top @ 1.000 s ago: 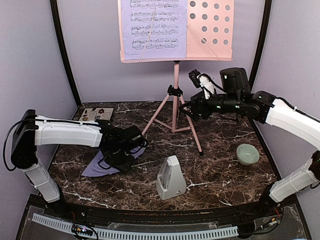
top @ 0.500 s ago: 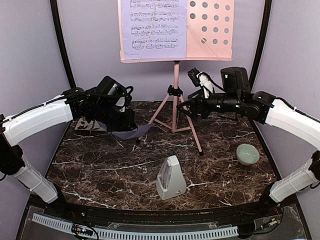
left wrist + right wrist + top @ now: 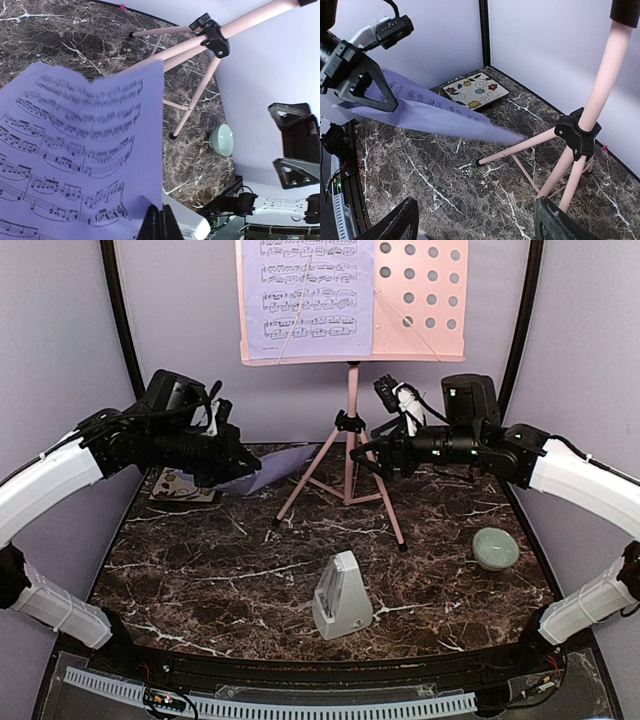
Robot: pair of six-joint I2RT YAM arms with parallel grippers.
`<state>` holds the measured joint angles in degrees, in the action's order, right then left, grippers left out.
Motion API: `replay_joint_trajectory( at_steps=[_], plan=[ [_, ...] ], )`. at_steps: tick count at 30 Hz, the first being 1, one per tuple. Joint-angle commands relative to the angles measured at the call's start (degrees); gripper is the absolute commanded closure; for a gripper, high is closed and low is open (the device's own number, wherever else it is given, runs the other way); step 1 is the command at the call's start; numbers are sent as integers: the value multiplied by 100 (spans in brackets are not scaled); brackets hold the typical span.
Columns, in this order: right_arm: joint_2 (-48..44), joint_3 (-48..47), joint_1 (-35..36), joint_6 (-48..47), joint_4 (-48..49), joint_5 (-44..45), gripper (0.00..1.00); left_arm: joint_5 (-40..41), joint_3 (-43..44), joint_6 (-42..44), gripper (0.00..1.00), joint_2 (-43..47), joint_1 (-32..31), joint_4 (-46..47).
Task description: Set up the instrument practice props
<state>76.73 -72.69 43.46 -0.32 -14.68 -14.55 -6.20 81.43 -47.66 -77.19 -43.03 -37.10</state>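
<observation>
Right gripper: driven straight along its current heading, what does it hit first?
Probably the lavender sheet, which hangs right ahead of the open right gripper. Depth is unclear, so it might clear the sheet.

Left gripper (image 3: 225, 475) pinched closed, held aloft, right gripper (image 3: 365, 455) jaws spread, hovering

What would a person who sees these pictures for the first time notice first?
The pink music stand at the back, with one page on its desk, stands out most. The left gripper holds a second lavender page in the air. A small grey metronome stands near the front.
</observation>
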Motion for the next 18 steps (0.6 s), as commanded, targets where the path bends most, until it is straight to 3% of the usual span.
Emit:
replay_joint_trajectory(
  at_steps=[1,9,15,18],
  plan=[
    [133,52,50,15,506,-75,20,-1,-536,-973,100,648,221,827],
    [395,-62,174,62,753,-165,21,1224,-1255,-2271,100,1605,224,928],
    [635,-241,409,387,979,-185,19,1892,-1628,-3532,100,1337,224,1723],
    [671,-246,627,347,1027,-81,11,2102,-1728,-4029,100,1175,224,2176]
  ],
)
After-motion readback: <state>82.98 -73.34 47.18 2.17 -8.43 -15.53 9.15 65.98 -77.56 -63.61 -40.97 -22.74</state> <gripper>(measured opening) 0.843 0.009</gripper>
